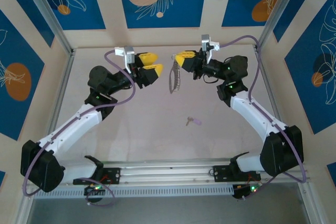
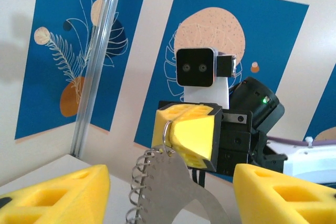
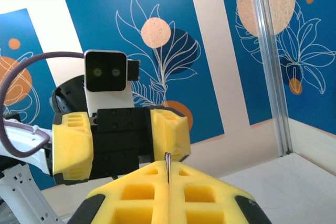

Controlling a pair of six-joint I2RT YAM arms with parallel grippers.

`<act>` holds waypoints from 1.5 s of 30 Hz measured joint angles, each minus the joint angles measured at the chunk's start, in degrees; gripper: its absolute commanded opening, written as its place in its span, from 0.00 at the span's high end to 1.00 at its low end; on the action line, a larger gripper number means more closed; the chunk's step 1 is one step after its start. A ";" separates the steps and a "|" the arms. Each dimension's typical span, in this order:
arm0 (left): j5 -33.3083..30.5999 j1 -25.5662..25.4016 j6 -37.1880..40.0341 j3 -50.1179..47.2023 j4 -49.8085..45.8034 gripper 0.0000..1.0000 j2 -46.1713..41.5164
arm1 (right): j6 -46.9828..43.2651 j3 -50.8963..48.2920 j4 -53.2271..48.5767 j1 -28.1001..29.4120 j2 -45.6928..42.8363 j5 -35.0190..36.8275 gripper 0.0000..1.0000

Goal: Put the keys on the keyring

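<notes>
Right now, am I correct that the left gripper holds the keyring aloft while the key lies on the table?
Not quite: the right gripper holds the keyring aloft, as the top view shows; the left gripper is open. The key does lie on the table.

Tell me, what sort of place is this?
Probably a robotics test booth: a left arm and right arm bolted to a table, boxed in by metal frame posts and blue leaf-print wall panels.

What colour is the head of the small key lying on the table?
Pale lilac, on a silvery shaft; the key shows best in the top external view.
</notes>
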 measured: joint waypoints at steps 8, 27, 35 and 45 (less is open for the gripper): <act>0.09 -0.02 -3.89 0.00 4.42 0.34 3.26 | 3.93 0.00 4.50 2.36 0.87 0.59 1.00; 0.76 -0.02 -7.52 0.02 9.84 0.45 5.70 | 4.37 0.02 4.42 4.85 1.97 0.33 1.00; 2.45 -0.02 -9.14 0.66 11.45 0.58 7.06 | 4.35 0.02 4.17 4.87 1.97 0.13 1.00; 5.66 -0.09 -10.95 1.73 14.19 0.97 8.57 | 3.87 0.07 2.89 4.66 1.97 0.81 1.00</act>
